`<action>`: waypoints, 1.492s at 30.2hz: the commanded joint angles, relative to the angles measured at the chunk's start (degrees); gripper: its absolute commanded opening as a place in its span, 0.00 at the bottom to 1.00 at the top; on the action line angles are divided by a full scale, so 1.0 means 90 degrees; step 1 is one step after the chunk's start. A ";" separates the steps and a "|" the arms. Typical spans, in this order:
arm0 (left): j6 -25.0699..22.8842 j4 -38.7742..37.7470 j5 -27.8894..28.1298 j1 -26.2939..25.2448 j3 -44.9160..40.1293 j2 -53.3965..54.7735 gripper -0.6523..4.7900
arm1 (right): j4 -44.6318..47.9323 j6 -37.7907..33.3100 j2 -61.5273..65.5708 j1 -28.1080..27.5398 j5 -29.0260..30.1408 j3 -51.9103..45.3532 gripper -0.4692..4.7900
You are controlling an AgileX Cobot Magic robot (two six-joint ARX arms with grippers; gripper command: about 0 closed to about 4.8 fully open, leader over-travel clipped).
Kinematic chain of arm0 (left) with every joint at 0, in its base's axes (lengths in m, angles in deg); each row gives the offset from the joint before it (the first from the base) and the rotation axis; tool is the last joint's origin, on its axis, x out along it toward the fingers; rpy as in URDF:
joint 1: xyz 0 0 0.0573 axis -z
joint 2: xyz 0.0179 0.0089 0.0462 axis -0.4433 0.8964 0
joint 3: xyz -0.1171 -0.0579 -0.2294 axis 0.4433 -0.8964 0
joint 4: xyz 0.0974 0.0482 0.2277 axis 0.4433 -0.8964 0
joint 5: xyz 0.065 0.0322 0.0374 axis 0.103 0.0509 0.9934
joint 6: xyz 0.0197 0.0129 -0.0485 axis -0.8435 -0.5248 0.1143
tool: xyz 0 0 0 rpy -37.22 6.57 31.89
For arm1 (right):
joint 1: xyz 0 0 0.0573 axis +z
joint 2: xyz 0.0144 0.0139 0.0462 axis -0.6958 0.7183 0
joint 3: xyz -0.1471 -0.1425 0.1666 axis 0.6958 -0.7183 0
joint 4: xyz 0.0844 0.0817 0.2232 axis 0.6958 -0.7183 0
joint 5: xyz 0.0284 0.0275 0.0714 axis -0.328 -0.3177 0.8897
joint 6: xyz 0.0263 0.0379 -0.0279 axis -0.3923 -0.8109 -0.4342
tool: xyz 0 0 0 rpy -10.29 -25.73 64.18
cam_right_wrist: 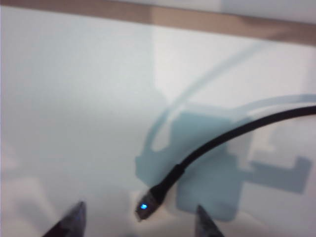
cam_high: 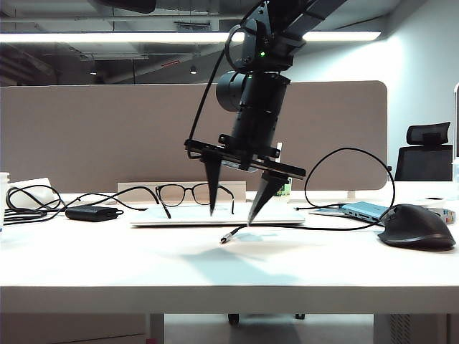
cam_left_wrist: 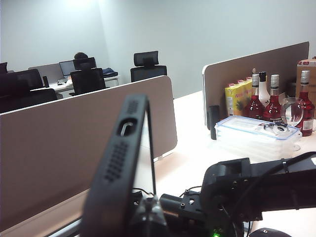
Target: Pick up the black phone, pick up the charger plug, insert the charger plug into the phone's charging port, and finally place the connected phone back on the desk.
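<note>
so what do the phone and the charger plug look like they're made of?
Black phone, held up in the shut left gripper: matte black, likely a rubbery or plastic case, going by its dull grilled edge. Charger plug, lying on the desk below the open right gripper: silvery metal tip, black plastic-looking collar.

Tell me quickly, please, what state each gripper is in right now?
Left gripper: shut on the black phone, held up on edge.
Right gripper: open, empty, fingers pointing down over the charger plug lying on the desk.
</note>
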 commanded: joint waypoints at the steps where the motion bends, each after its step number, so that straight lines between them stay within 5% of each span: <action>1: -0.0024 0.0282 0.0022 0.0007 0.0044 -0.0041 0.11 | 0.0109 -0.0675 0.0044 0.0010 0.0063 0.0015 0.61; 10: -0.0022 0.0401 0.0022 0.0007 0.0044 -0.0046 0.11 | 0.0005 -0.1404 0.0301 0.0163 -0.0056 0.0015 0.58; 15: -0.0024 0.0401 0.0024 0.0007 0.0041 -0.0068 0.11 | -0.0138 -0.1586 0.0469 0.0248 -0.0085 0.0015 0.48; 21: -0.0022 0.0401 0.0022 0.0007 0.0044 -0.0075 0.11 | -0.0449 -0.1518 0.0554 0.0267 -0.0580 0.0015 0.07; 33: -0.0022 0.0391 0.0022 0.0007 0.0044 -0.0083 0.11 | -0.1139 0.0367 0.0372 0.0007 -0.0418 0.0032 0.08; 41: -0.0022 0.0323 0.0022 0.0007 0.0041 -0.0083 0.11 | -0.1319 0.1795 0.0015 -0.0510 0.0782 0.0032 0.08; 45: -0.0022 0.0325 0.0022 0.0007 0.0041 -0.0080 0.11 | -0.1319 0.1800 -0.0005 -0.0636 0.0556 0.0029 0.08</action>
